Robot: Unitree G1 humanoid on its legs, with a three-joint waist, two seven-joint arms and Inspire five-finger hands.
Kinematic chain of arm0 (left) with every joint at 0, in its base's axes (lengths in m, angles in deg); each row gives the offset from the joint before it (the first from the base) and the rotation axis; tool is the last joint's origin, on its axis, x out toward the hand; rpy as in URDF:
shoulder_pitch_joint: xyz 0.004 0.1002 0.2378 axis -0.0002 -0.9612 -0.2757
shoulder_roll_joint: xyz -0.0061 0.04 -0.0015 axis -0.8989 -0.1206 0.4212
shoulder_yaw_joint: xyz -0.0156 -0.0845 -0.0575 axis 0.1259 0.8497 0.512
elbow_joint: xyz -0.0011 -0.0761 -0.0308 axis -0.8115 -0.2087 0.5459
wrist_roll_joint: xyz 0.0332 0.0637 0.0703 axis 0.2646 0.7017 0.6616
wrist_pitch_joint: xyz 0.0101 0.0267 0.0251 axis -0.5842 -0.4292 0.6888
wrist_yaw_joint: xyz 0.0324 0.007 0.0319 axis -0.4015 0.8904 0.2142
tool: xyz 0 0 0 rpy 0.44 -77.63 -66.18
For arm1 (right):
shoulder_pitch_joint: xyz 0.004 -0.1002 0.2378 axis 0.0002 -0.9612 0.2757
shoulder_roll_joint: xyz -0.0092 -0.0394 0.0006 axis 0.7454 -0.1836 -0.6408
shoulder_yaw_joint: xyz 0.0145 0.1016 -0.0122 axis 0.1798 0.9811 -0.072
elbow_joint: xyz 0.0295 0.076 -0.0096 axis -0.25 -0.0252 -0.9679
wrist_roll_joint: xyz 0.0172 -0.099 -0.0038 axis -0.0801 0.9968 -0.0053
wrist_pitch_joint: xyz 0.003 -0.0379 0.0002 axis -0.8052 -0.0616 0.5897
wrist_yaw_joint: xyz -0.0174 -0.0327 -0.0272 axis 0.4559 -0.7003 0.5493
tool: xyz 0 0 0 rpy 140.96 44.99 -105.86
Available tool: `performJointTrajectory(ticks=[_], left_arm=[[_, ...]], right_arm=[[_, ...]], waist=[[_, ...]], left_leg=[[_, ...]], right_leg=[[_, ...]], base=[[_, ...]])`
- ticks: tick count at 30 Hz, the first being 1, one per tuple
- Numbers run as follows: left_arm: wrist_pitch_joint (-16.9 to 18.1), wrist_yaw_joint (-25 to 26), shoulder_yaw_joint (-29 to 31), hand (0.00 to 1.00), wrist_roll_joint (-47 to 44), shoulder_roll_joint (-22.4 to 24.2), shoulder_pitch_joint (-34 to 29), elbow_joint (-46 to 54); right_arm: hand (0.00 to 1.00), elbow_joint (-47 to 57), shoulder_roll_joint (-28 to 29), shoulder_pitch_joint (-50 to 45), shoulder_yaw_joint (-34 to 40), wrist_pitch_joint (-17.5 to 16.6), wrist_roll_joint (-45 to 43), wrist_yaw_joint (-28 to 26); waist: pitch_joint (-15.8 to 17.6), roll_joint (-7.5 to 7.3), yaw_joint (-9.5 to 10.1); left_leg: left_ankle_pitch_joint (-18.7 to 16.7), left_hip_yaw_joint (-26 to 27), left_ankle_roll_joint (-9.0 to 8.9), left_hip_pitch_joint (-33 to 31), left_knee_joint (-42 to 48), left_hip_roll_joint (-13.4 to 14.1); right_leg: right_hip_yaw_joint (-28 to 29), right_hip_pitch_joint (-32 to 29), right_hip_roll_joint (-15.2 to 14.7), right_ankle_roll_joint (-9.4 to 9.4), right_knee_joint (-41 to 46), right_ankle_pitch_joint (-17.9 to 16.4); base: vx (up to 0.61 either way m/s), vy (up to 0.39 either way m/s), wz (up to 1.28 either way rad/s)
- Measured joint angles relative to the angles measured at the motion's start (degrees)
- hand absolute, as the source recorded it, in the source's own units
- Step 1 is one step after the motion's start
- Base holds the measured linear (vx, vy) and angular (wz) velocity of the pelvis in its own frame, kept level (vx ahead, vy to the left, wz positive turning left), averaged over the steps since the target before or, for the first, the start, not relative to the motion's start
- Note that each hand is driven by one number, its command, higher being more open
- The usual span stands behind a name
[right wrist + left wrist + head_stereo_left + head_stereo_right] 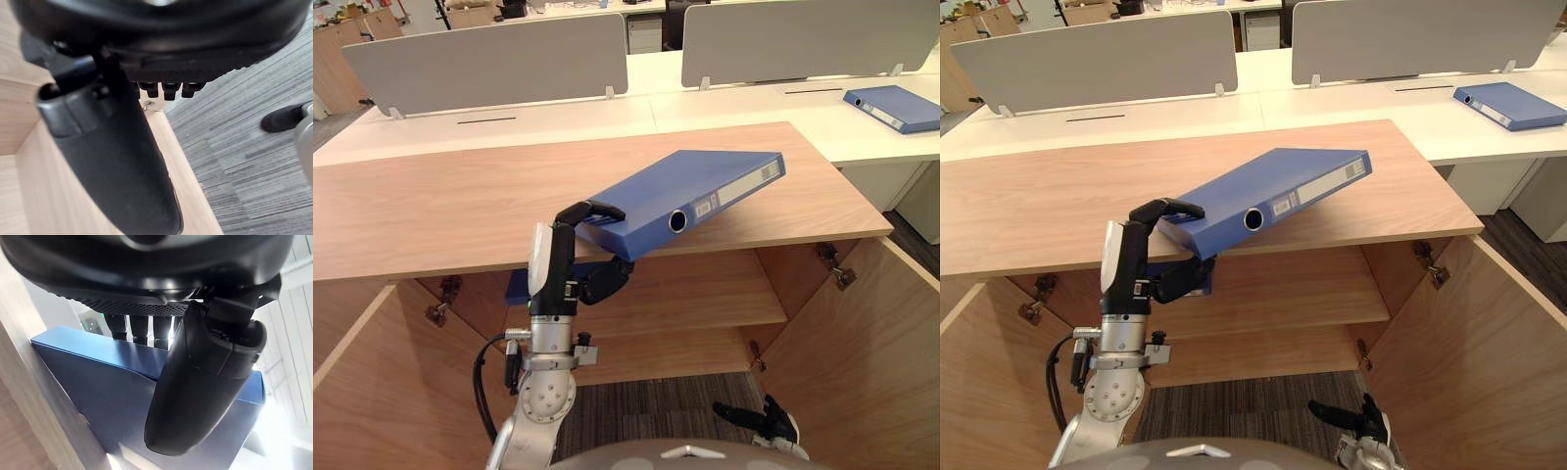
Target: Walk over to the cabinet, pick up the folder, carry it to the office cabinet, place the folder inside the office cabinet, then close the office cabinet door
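Right hand [762,419] hangs low near the carpet [656,401], fingers relaxed and holding nothing; left hand [558,259] is raised at the front edge of the cabinet top [440,206], fingers above and thumb below clamped on the near corner of the blue folder [690,191]; folder tilted, spine toward the robot; both cabinet doors [871,343] stand open; beyond, a second folder [893,106] lies on a white desk [558,122].
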Motion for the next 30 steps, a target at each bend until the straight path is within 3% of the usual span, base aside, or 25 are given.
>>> performJointTrajectory(ticks=[7, 14, 20, 30], left_arm=[[0.0, 1.87, -2.59, 0.0, -13.27, 0.75, 0.04, 4.69], [0.04, 2.06, -4.98, 0.0, -20.16, 2.45, 2.63, 6.29], [0.27, 0.15, -6.46, 0.0, -31.55, 3.19, 4.35, 6.29], [1.21, -4.35, -5.92, 0.0, -48.1, 3.24, 4.79, 6.21]], right_arm=[[1.0, 21.64, 5.58, -6.78, -2.78, -2.4, -4.59, 0.5], [1.0, 44.13, 7.02, -9.86, -6.26, -6.6, -9.17, -1.54], [1.0, 55.47, 7.37, -10.45, -6.98, -9.03, -13.5, -4.07], [1.0, 65.5, 6.4, -8.61, -8.43, -11.81, -14.14, -5.81]], waist=[[0.74, -1.2, -0.87], [1.17, -1.89, -1.34], [1.13, -1.84, -1.57], [1.01, -1.73, -1.57]], left_leg=[[-1.34, 2.21, -0.04, -0.26, 0.87, -0.04], [-2.92, 4.71, 0.45, -0.98, 3.14, 0.24], [-3.56, 4.8, 0.57, -0.85, 3.63, 0.37], [-4.54, 6.16, 0.82, -1.21, 5.47, 0.33]], right_leg=[[2.77, -1.63, -0.07, 0.52, 0.47, 0.51], [5.82, -3.25, 0.02, 0.82, 1.19, 0.77], [6.53, -3.89, 0.05, 1.46, 2.02, 1.15], [8.45, -4.54, -0.08, 2.15, 2.12, 2.26]], base=[[-0.04, -0.008, -0.2], [0.01, -0.02, -0.21], [0.0, -0.017, -0.06], [-0.04, -0.016, -0.09]])
